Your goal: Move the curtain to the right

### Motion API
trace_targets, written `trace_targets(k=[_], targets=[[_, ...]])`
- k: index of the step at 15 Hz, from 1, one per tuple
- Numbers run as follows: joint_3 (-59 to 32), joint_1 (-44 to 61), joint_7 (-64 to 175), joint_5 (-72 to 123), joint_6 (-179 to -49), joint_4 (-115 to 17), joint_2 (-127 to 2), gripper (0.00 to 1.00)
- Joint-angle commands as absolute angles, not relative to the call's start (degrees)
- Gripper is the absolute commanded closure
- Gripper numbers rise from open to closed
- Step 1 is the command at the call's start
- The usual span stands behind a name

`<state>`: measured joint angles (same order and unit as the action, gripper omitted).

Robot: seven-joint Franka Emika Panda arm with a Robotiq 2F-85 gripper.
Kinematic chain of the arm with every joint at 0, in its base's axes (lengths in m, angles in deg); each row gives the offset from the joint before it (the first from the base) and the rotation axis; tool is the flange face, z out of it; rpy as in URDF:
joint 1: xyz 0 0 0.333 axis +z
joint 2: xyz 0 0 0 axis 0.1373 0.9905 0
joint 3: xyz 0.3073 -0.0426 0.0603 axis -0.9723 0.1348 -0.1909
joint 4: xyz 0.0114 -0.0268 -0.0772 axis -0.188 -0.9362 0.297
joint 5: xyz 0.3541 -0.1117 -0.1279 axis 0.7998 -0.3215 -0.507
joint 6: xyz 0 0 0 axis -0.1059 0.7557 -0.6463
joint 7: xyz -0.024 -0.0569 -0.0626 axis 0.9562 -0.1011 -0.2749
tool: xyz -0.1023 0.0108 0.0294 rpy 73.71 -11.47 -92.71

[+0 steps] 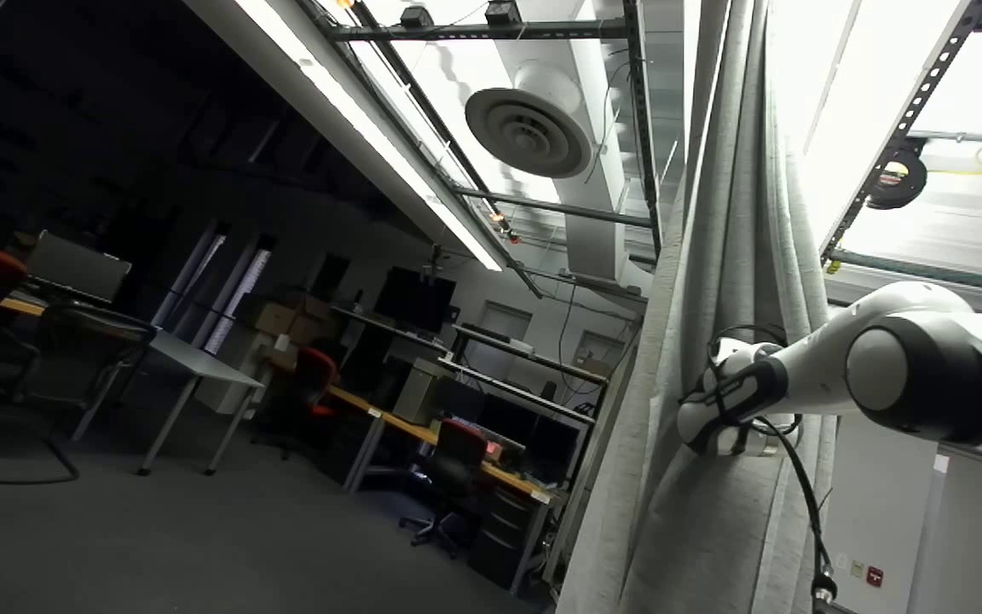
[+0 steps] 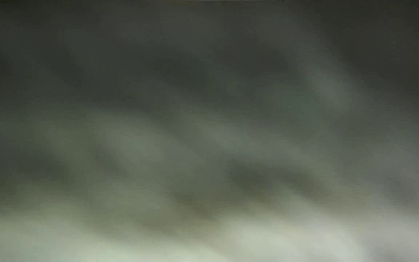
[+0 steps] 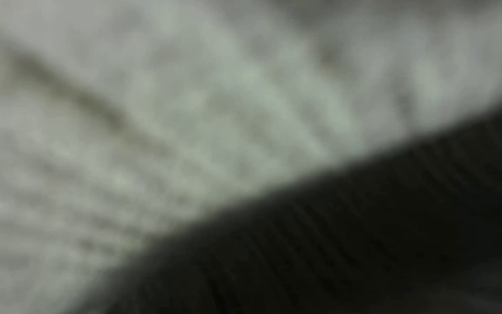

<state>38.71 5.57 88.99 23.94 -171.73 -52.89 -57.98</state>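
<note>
The curtain (image 1: 738, 264) is a tall light-grey drape with long folds, hanging from above down past the bottom of an exterior view. My arm reaches in from the right, and its wrist (image 1: 734, 401) is up against the curtain's folds. The gripper's fingers are hidden behind the wrist and the fabric, so I cannot tell whether they are open or shut on cloth. In the wrist view, blurred grey curtain fabric (image 3: 233, 100) fills the upper left very close to the lens. A dark area with a slanted edge covers the lower right.
A black cable (image 1: 806, 495) hangs from the wrist. Desks with an office chair (image 1: 457, 460) and a white table (image 1: 201, 354) stand in the darker room left of the curtain. A wall (image 1: 879, 503) is at the right. An exterior view shows only blurred grey.
</note>
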Motion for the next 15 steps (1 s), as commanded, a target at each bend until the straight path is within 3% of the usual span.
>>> trace_targets(k=[1,5,15], targets=[[49.0,18.6,87.9,27.8,-167.2,-55.7,-50.7,1.0],[51.8,29.8,85.7,29.3,-164.5,-58.7,-48.8,1.0],[58.1,49.3,85.3,27.0,-154.8,-65.6,-58.0,1.0]])
